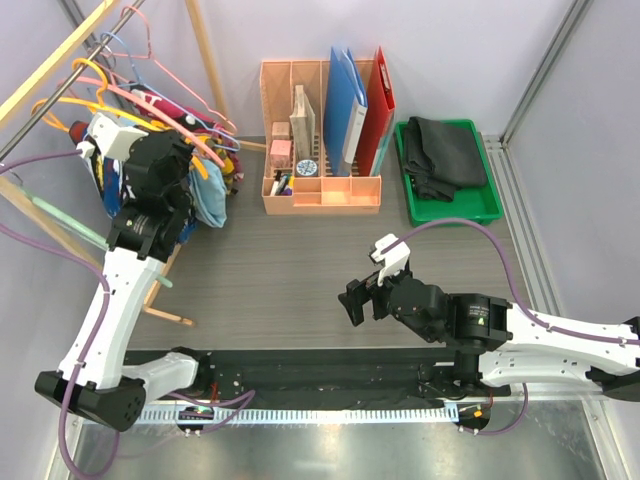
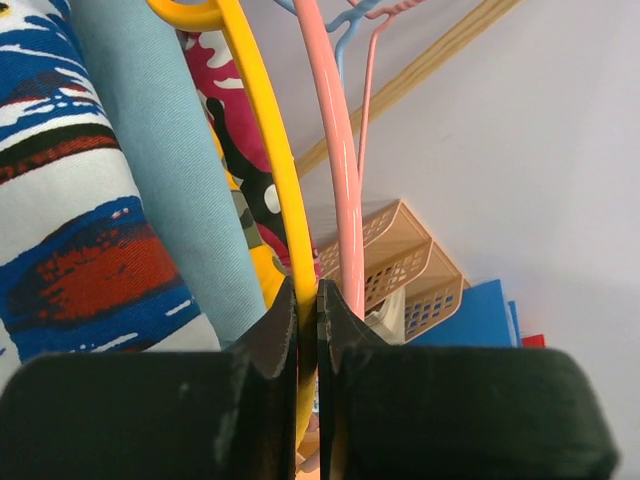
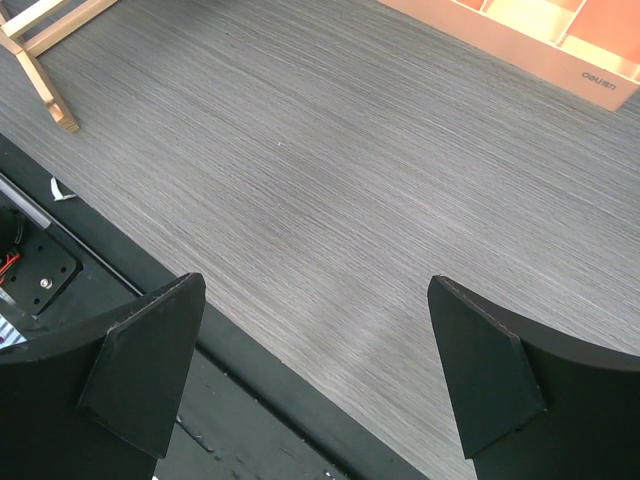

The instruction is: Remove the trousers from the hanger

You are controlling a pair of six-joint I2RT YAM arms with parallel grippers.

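The left pincer [image 2: 308,300] is up at the wooden rack [image 1: 55,55] with its jaws closed tight on the yellow hanger [image 2: 265,170], the wire pinched between the two pads; a pink hanger [image 2: 335,180] runs just beside it, outside the grip. The trousers hang to one side of that wire: the printed trousers [image 2: 60,200] in navy, white and red, then the light blue trousers [image 2: 160,170], then the camouflage trousers [image 2: 225,120] nearest the yellow wire. Which pair rides on this hanger I cannot tell. The black trousers [image 1: 445,150] lie in the green tray [image 1: 490,205] at the far side of the desk [image 3: 330,150].

The right pincer [image 3: 315,290] hovers over bare desk, jaws spread wide and holding nothing.

The step in hand looks like securing a hanger. Next, I judge, the hanger needs lifting clear of the rail without snagging its pink neighbour, then bringing within reach so the free pincer can draw the cloth off
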